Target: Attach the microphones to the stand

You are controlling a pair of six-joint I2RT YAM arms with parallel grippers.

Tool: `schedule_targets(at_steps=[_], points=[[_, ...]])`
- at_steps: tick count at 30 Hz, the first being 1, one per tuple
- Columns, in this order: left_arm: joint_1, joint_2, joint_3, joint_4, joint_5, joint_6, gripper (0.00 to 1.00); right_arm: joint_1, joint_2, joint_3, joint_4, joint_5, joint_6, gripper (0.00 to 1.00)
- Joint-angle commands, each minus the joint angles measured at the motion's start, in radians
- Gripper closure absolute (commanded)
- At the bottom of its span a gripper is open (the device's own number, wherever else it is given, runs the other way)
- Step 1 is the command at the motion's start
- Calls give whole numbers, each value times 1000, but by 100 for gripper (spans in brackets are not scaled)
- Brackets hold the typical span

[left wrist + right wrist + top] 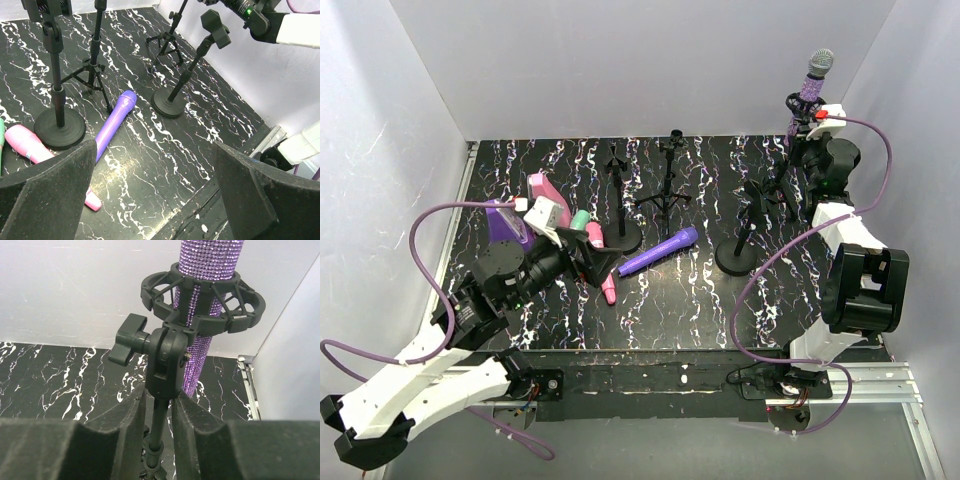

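The glittery purple microphone with silver-grey head (813, 85) sits upright in the black ring-mount stand (165, 355), whose pole the right gripper (159, 401) pinches, while the wide-open, empty left gripper (155, 175) hovers by the plain purple plastic microphone (116, 122) lying flat: probably light, rigid, slippery, best grasped mid-barrel.

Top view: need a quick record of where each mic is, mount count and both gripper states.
glittery purple mic: upright in the shock mount of the far right stand
plain purple mic: lying on the table, unmounted
pink mic: lying beside a round-base stand, unmounted
mint green mic: lying next to the pink mic
left gripper: open, empty, over the pink mic
right gripper: closed on the far right stand's pole, below the mount
mounted: one of four
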Motion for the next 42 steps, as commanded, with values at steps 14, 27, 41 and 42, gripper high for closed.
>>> schedule_targets(at_steps=[14, 27, 41, 42], points=[[-2, -56, -22, 9, -8, -2, 2, -11, -110, -41, 49, -32, 10, 37], [-2, -109, -23, -38, -24, -8, 2, -27, -271, -82, -125, -35, 50, 27], [-2, -158, -31, -100, -56, -32, 2, -34, -530, -198, -546, -124, -122, 23], [-2, -154, -29, -116, -71, -43, 2, -37, -557, -193, -600, -126, -131, 22]])
